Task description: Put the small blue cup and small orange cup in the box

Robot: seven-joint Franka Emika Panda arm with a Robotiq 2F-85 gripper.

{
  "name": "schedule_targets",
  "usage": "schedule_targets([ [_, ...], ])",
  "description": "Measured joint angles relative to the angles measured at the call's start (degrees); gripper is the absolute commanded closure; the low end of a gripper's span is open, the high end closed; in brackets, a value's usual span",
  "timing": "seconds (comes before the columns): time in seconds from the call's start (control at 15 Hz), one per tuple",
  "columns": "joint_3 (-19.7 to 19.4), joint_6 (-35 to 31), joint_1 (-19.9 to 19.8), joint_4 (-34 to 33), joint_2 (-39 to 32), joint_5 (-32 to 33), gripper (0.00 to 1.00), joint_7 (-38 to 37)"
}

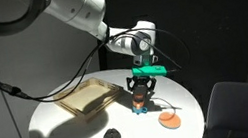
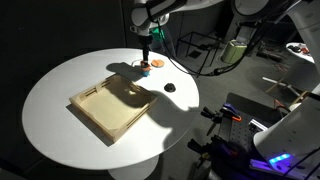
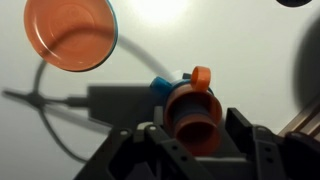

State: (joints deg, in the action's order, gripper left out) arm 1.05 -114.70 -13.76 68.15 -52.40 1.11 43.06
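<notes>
The pincer [image 3: 190, 130] is straddling the small orange cup [image 3: 193, 105] stacked on the small blue cup [image 3: 163, 86]; whether it is gripping, I cannot tell.

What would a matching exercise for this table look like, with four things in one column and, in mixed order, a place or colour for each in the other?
Things:
1. box
2. orange cup
3. disc
4. black lump

Descriptions:
A. orange, flat, wider than the cups
B. light tan wood, square, with low rims
C. right under the gripper, stacked on the blue cup
D. dark, lies alone, apart from the cups

Pairs: 1-B, 2-C, 3-A, 4-D
</notes>
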Motion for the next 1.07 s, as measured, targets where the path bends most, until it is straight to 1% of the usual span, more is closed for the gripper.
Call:
schedule_targets([
  [0.2,0.0,0.0,0.0,-0.1,0.0,0.0,0.88,0.0],
  [0.27,0.0,0.0,0.0,-0.2,0.0,0.0,0.91,0.0],
  [0.33,-0.1,0.1,0.0,-0.5,0.0,0.0,0.97,0.0],
  [0.4,-0.1,0.1,0.0,-0.7,0.0,0.0,1.0,0.0],
  [0.53,-0.1,0.2,-0.1,-0.9,0.0,0.0,1.0,0.0],
  [0.73,-0.1,0.2,-0.2,-1.0,0.0,0.0,0.99,0.0],
  [0.8,-0.1,0.2,-0.2,-1.0,0.0,0.0,0.96,0.0],
  [0.87,-0.1,0.2,-0.2,-1.1,0.0,0.0,0.73,0.0],
  [1.0,-0.1,0.2,-0.2,-1.3,0.0,0.0,0.7,0.0],
  [1.07,-0.1,0.2,-0.2,-1.5,0.1,0.0,0.62,0.0],
])
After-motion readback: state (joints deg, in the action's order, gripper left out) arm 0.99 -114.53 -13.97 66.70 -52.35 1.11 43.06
